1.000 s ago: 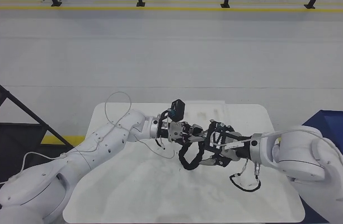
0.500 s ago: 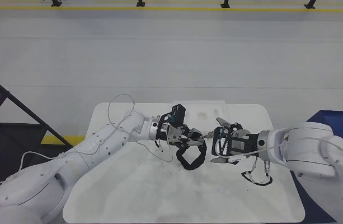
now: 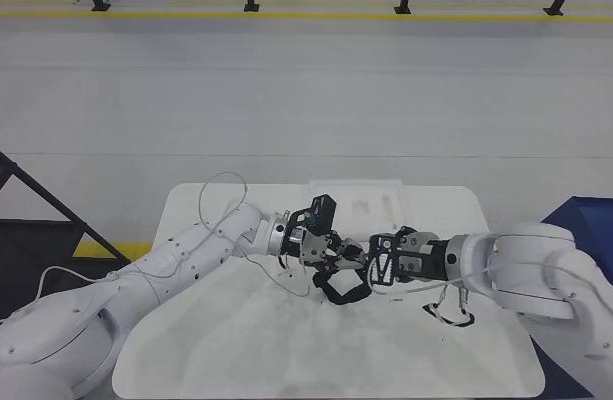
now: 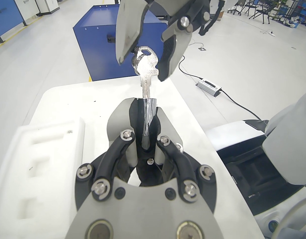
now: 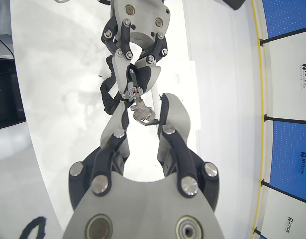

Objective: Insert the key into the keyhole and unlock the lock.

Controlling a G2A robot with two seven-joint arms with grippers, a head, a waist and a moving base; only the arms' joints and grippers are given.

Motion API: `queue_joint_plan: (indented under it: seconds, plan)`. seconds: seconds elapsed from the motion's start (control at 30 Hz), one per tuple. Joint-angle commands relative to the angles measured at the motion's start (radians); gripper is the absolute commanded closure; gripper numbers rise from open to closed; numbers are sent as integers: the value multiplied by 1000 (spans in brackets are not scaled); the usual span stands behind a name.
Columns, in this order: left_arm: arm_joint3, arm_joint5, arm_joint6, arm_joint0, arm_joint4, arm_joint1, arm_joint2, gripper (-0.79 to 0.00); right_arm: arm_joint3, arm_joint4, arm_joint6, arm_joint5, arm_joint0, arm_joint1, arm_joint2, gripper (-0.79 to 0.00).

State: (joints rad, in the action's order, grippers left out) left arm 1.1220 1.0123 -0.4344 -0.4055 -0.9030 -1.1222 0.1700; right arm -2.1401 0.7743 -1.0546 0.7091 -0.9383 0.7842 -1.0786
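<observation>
— Key (image 4: 145,62) position: where is it sitting?
— Its blade is standing partway in the keyhole (image 5: 135,91), and the head is poking out free. The left gripper (image 4: 143,109) is clamping the lock (image 4: 149,115) by its chrome barrel and holding it above the table (image 3: 236,340). It is pointing the keyhole at the other arm, I think so that the key can be reached head-on.
— And the right gripper (image 5: 145,104)?
— Its fingers (image 5: 175,115) are standing apart, straddling the key's head. It is not gripping; whether one pad is touching the head, I cannot tell.
— Why is it flanking the head like that?
— Probably it is lining up to pinch and twist. The lock's black cable (image 3: 336,290) is trailing down to the table.
</observation>
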Motion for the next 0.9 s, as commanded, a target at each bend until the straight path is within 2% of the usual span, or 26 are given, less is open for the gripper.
queue_joint_plan:
  seconds: [0.0, 0.13, 0.47, 0.5, 0.53, 0.57, 0.87]
  plan:
    - [0, 0, 0, 0, -1, 0, 0, 0, 10, -33, 34, -20, -3, 2, -3, 0]
    - [-1, 0, -4, 0, -4, 0, 0, 0, 39, -146, 68, -78, -23, 0, -28, 0]
    - [-3, 0, -14, 2, -34, -3, 0, 0, 53, -300, 31, -184, -45, -7, -70, 0]
    - [-6, 0, -14, 2, -39, -4, 0, 0, 56, -314, 27, -193, -46, -7, -72, -160]
    - [-9, 0, -12, 3, -46, -4, 0, 0, 57, -327, 24, -201, -46, -8, -75, -665]
    - [-14, 0, -11, 3, -53, -5, 0, 0, 60, -341, 23, -204, -47, -8, -77, -785]
    - [-113, -2, 25, -15, -109, -20, 11, 0, 76, -411, 12, -236, -76, -16, -124, -785]
